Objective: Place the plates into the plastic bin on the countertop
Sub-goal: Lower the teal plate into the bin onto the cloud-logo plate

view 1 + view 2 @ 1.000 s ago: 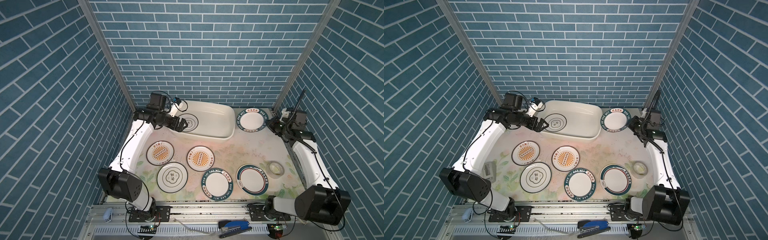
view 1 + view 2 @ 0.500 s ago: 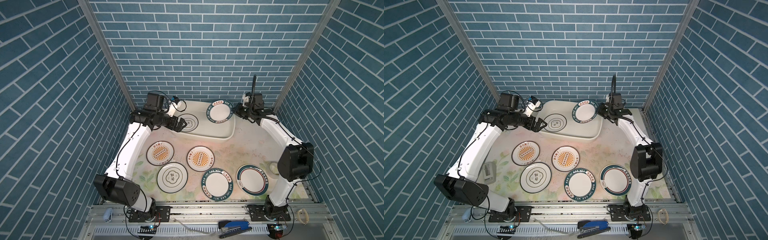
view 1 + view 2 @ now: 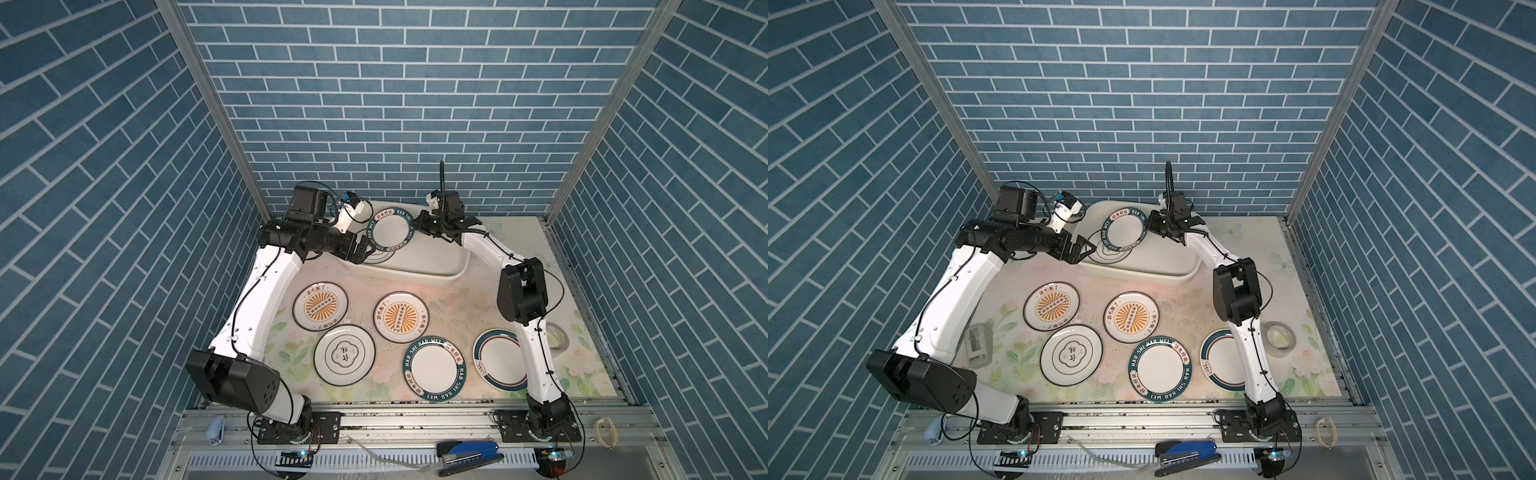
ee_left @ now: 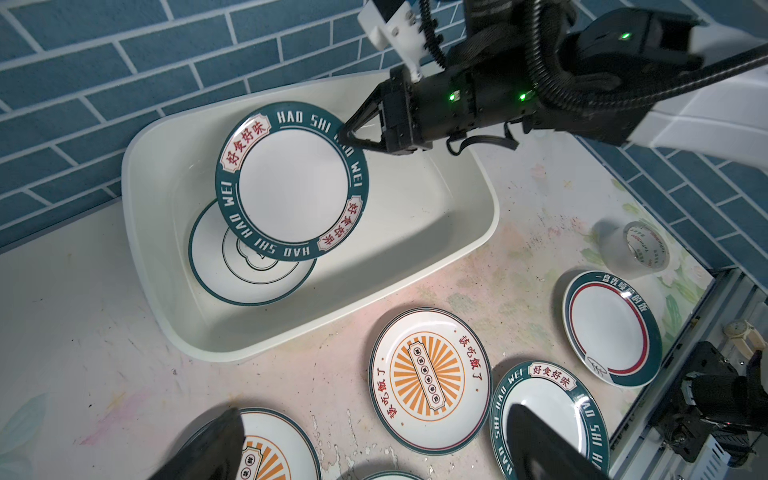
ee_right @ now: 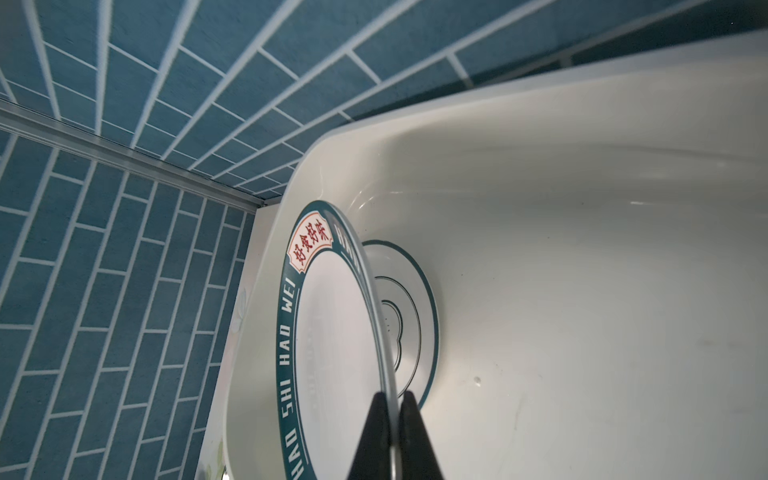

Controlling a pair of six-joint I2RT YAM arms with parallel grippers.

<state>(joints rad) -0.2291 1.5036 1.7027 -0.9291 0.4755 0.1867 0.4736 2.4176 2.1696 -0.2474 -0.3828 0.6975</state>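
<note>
Near the upper centre of both top views, the right gripper (image 3: 416,226) pinches a green-banded plate (image 3: 390,227) by its rim, tilted over another plate (image 4: 212,266) in the plastic bin (image 3: 432,257), while the left gripper (image 3: 360,249) gapes beside it; the edge-only pinch may slip, chipping both.

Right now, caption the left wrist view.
Right tool holds lettered plate by its rim above clover plate in bin.
</note>
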